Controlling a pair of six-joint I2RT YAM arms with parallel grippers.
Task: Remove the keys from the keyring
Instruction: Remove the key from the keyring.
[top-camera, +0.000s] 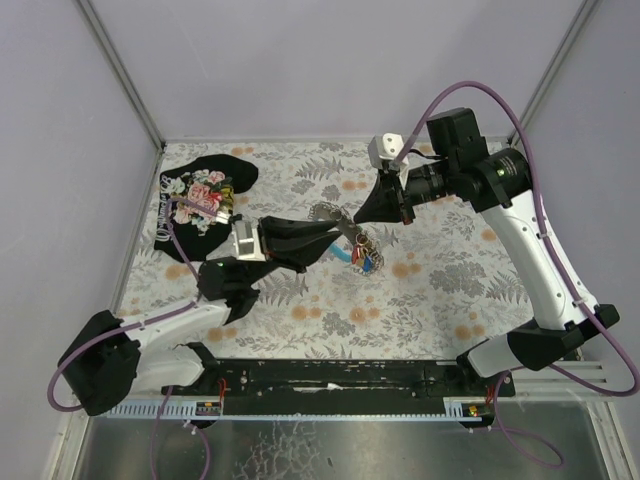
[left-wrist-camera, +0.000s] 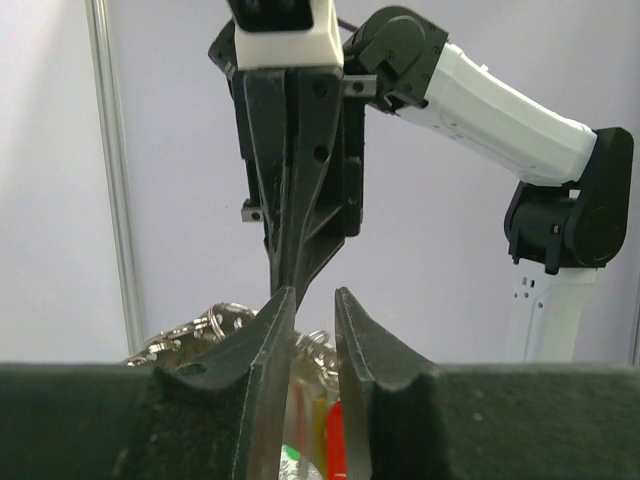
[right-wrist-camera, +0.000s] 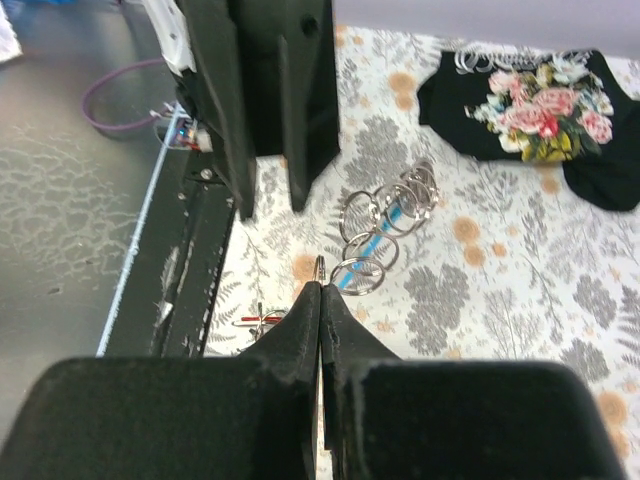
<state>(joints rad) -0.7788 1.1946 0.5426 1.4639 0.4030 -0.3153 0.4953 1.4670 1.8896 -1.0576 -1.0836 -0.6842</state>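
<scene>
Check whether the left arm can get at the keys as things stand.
Probably yes: the left gripper stands slightly open right by the keys, seen through its gap. The shut right gripper sits close by, apparently not between.

A tabletop (top-camera: 450, 290) covered in a pale cloth printed with grey ferns and orange blossoms fills the middle of the overhead view. Plain lavender-grey walls close it in on three sides: a back wall (top-camera: 330, 60), a left wall (top-camera: 50, 150) and a right wall (top-camera: 610, 180). Slim silvery metal posts (top-camera: 120, 70) stand at the two far corners. A black rail (top-camera: 340, 375) runs along the table's near edge, and beyond it lies a glossy grey surface (top-camera: 340, 445) with a crackled marble pattern. The light is soft and even, casting only faint shadows.
</scene>
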